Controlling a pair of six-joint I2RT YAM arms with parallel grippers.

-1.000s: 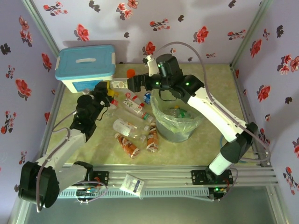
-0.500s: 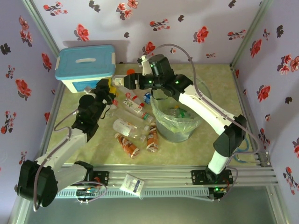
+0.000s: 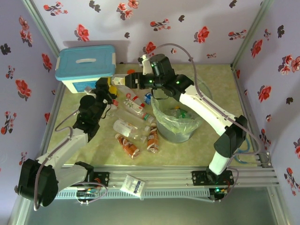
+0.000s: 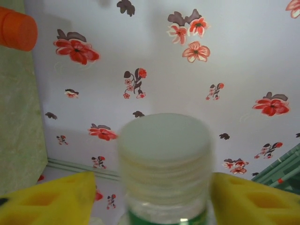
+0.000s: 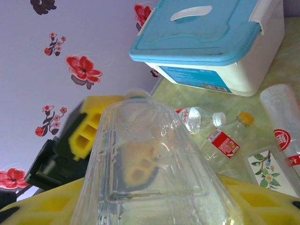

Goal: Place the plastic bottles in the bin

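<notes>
**One bottle between two tools, above the table's far left**

In the top view the left tool (image 3: 107, 89) and the right tool (image 3: 120, 81) meet nose to nose left of centre in the upper half of the frame, just in front of the white box with the blue lid (image 3: 86, 65). A clear bottle (image 5: 150, 154) lies between them.

In the right wrist view this bottle runs up the middle of the frame. The right tool's yellow fingers (image 5: 33, 208) press in on it from the lower left and lower right corners, so that tool is pinching it. The other tool's yellow pads show behind the bottle's far end.

In the left wrist view the bottle's white cap (image 4: 164, 140) stands at bottom centre. The yellow pads (image 4: 51, 197) are spread to either side, and a strip of flowered wall shows between each pad and the bottle's neck. An orange cylinder (image 4: 16, 30) sits in the upper left corner of that frame.

The grey bin (image 3: 178, 135), lined with a pale bag (image 3: 171, 117), stands at the centre of the table (image 3: 220, 75), to the lower right of both tools. A few bottles (image 3: 180, 112) already lie inside it.

More loose bottles (image 3: 126, 126) lie scattered on the table, just left of the bin and below the tools.
</notes>
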